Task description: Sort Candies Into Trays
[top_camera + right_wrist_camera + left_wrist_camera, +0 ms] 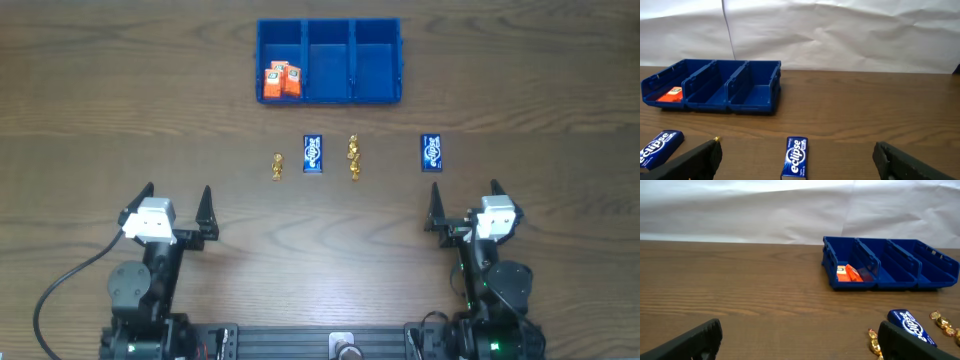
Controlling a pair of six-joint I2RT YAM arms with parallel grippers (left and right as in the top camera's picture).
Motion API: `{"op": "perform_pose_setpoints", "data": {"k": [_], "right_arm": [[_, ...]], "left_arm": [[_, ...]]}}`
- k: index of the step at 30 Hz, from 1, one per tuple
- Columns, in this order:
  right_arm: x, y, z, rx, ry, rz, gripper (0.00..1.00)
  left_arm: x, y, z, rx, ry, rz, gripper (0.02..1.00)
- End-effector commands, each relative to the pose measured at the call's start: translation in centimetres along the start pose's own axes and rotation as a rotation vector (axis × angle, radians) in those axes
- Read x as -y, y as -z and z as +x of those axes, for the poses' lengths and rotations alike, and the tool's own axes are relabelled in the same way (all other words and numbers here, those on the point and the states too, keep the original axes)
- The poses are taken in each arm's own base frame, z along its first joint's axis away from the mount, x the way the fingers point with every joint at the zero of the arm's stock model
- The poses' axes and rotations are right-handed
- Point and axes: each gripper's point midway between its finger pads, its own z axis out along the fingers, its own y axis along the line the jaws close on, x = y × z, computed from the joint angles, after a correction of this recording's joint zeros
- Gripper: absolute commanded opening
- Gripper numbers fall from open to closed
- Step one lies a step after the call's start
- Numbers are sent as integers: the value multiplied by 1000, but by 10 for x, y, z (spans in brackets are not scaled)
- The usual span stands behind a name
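The right gripper point(464, 190) is spread wide near the desk's near edge, and a blue pack point(432, 152) lies just ahead toward the far edge, its long side pointing that way too, so this arm is nearer. The left gripper point(177, 190) is spread wide as well. By the far edge, the blue tray point(330, 98) holds orange candies point(281, 81) in its left bin; the other two bins hold nothing
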Motion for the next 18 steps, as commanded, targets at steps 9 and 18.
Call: {"op": "perform_pose_setpoints", "data": {"k": [9, 18], "right_arm": [[-1, 0, -1, 6, -6, -8, 1000], [-5, -22, -75, -367, -80, -10, 998]], "left_arm": [[4, 0, 15, -46, -12, 28, 998], [4, 0, 15, -46, -12, 28, 998]]}}
